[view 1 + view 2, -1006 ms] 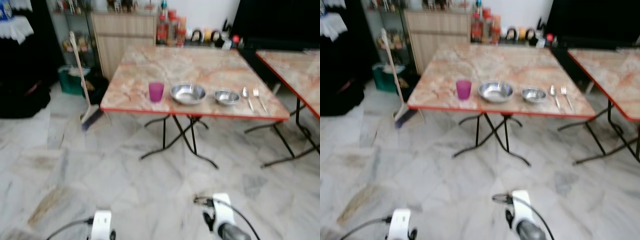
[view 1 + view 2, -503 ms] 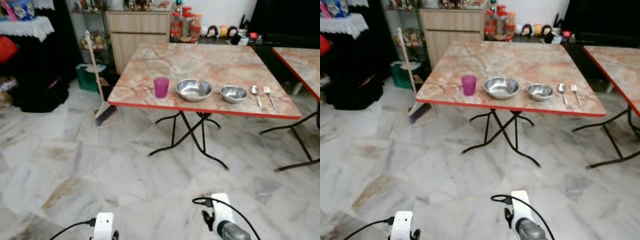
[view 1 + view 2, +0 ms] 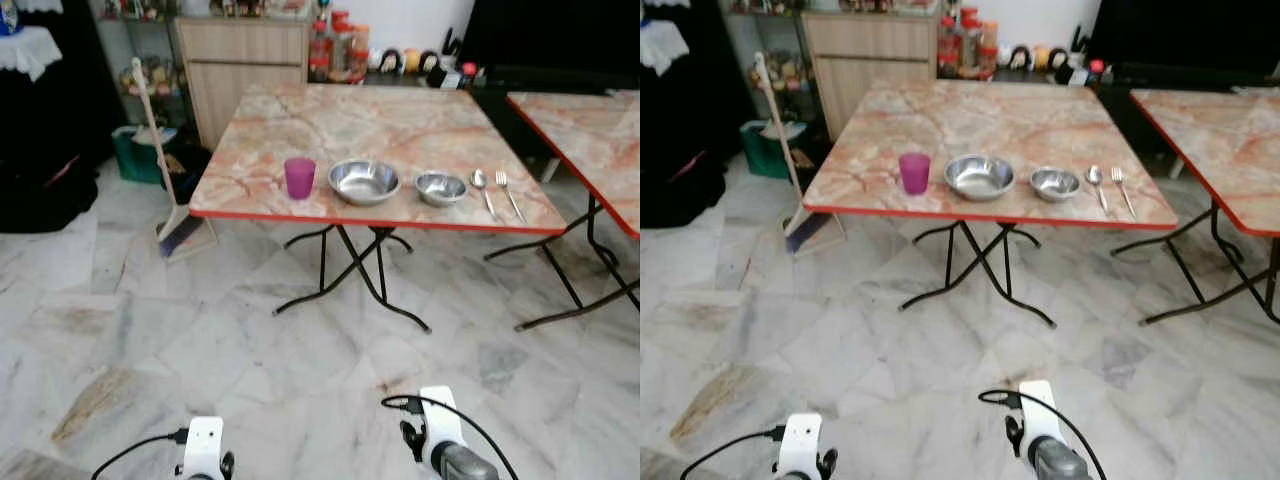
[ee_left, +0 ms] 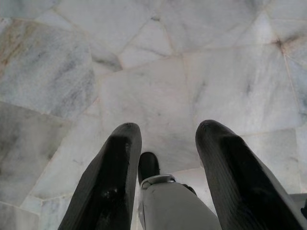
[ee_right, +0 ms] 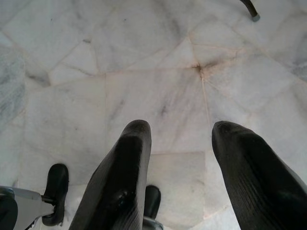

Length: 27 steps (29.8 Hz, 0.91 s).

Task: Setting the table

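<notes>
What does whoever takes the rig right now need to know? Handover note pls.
Left gripper: open, empty, hanging over the marble floor.
Right gripper: open, empty, also pointing at the floor.
On the table, in a row along the near edge, from the robot's left: purple cup, large steel bowl, small steel bowl, spoon, fork.
Done: nothing is held; the robot stands back from the table.
Left: walk up to the table, then arrange the setting.
</notes>
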{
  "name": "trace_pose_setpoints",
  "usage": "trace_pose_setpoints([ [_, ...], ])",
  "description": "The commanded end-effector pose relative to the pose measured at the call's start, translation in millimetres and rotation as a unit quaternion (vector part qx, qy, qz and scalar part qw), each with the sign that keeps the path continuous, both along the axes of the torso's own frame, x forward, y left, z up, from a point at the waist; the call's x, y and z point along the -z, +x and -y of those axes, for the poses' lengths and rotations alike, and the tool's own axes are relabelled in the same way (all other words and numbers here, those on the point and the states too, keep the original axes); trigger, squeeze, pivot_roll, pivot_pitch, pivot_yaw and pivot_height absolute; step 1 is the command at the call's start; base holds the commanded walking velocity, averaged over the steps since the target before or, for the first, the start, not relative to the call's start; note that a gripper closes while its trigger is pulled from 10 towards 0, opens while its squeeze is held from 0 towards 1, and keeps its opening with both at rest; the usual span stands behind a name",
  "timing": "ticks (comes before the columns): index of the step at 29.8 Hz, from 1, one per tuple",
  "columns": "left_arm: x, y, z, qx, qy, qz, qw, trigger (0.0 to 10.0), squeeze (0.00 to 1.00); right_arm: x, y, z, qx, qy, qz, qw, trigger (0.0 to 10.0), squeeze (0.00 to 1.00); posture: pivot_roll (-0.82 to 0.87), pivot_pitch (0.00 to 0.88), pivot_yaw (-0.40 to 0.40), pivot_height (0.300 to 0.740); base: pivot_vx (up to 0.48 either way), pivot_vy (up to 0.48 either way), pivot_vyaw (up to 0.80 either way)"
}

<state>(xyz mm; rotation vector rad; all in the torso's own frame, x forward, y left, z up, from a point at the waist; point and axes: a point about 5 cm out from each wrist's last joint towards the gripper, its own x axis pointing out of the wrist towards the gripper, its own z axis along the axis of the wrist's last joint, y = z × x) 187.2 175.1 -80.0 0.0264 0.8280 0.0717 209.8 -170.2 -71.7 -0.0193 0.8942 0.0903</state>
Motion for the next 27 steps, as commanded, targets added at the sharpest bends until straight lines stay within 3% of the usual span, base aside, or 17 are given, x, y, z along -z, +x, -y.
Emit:
trace_pose_setpoints([
  [1, 0.9, -1.7, -1.2, -0.011, -0.001, -0.003, 1.0, 10.0, 0.0, -0.3, 0.4, 1.0, 0.001, -0.002, 0.0, 1.0, 10.0, 0.0, 0.08, 0.0, -0.066, 0.74, 0.386, 0.0, 0.0],
  [24, 0.9, -2.6, -3.5, -0.01, -0.002, -0.002, 1.0, 10.0, 0.0, 0.7, -1.0, 0.2, 0.01, 0.001, -0.002, 1.0, 10.0, 0.0, 0.08, 0.0, -0.055, 0.74, 0.409, 0.0, 0.0],
  [27, 1.2, -3.1, -3.7, -0.01, -0.002, -0.003, 1.0, 10.0, 0.0, 1.7, -2.3, -1.4, 0.009, 0.002, -0.007, 1.0, 10.0, 0.0, 0.08, 0.0, -0.055, 0.74, 0.42, 0.0, -0.59],
])
